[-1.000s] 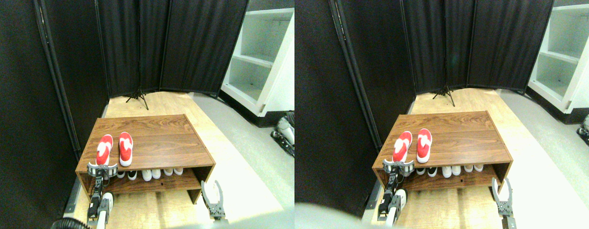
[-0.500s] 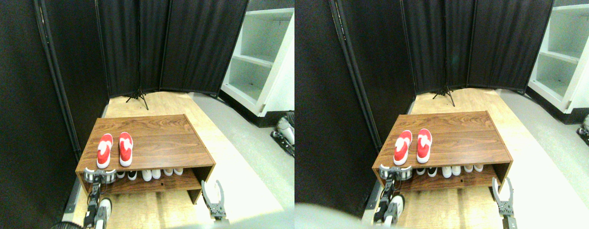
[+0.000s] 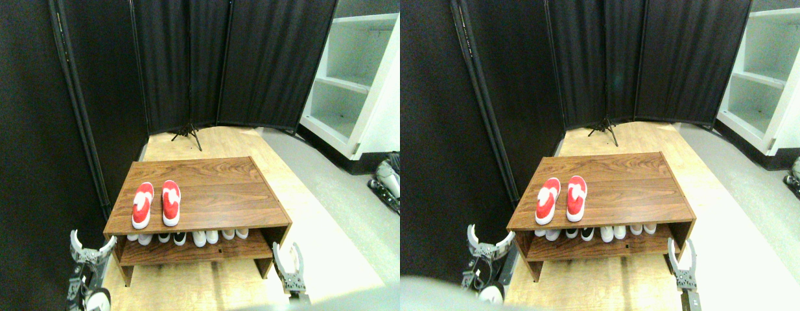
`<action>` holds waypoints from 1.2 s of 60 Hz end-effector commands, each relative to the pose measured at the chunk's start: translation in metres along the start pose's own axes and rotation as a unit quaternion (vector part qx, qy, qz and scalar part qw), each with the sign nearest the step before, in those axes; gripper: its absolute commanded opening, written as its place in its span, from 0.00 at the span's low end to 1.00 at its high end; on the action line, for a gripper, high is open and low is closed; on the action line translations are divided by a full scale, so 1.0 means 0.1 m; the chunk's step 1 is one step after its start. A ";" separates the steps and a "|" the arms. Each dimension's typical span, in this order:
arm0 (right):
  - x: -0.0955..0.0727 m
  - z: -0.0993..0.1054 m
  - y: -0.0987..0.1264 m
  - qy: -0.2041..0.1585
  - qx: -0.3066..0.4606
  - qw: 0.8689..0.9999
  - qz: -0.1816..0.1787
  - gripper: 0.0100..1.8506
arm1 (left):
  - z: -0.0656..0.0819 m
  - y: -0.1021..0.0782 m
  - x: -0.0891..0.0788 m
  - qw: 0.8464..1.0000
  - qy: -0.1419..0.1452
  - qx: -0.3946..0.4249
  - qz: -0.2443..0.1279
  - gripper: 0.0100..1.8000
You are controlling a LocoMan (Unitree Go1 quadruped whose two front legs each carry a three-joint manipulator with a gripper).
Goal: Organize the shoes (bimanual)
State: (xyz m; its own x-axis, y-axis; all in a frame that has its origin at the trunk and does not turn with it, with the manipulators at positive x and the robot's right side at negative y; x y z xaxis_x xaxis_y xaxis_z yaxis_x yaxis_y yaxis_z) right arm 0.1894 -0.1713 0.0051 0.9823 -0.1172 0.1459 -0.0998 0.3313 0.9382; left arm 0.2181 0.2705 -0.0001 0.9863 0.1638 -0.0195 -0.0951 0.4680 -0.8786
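Here, in the stereo pair view, a low wooden shoe rack (image 3: 205, 194) stands on a pale wood floor (image 3: 199, 285), and its flat brown top serves as the worktop. The shoes (image 3: 155, 203), a pair of small bright red slip-ons with white sole edges and a white patch on top, lie side by side on the left part of that worktop, near its front edge, toes pointing away from the camera. They sit close together and roughly parallel, the left one set slightly nearer than the right. On the shelf under the worktop a row of white and black shoes (image 3: 189, 237) shows only its toes. The left tool (image 3: 92, 247) is at the lower left, just beside the rack's near left corner and below the level of the worktop; its two jaws are spread wide apart and grip nothing, well clear of the red pair. The right tool (image 3: 288, 256) rises at the bottom, just in front of the rack's near right corner, its jaws also spread and empty. Behind the rack, black curtain panels (image 3: 244, 65) close off the far side and the left, with a small black tripod stand (image 3: 187, 133) at their foot. A white shelving unit (image 3: 354, 78) stands at the far right, beside a grey strip of floor.
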 end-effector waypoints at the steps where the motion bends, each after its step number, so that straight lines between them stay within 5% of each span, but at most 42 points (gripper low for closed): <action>1: 0.01 0.00 0.02 0.001 -0.009 1.000 0.019 0.14 | 0.14 -0.03 0.14 0.998 -0.047 0.032 -0.016 0.18; 11: -0.01 0.01 0.02 0.001 -0.006 1.000 0.023 0.13 | 0.16 -0.01 0.56 0.994 -0.083 0.061 -0.020 0.01; 32: -0.02 0.00 0.05 -0.001 -0.002 1.000 0.015 0.13 | -0.20 0.15 1.13 0.994 -0.053 0.093 0.035 0.00; 72: 0.02 0.03 0.05 -0.017 -0.030 0.999 0.013 0.11 | -0.91 0.11 1.21 0.994 -0.007 0.076 0.076 0.00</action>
State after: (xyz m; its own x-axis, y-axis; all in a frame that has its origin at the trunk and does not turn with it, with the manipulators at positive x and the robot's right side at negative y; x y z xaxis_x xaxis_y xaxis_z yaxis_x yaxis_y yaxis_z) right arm 0.1891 -0.1726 0.0071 0.9776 -0.1453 0.1524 -0.0831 0.3988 0.9133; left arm 0.3447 0.2243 -0.0602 0.9447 0.2811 -0.1690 -0.3016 0.5422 -0.7842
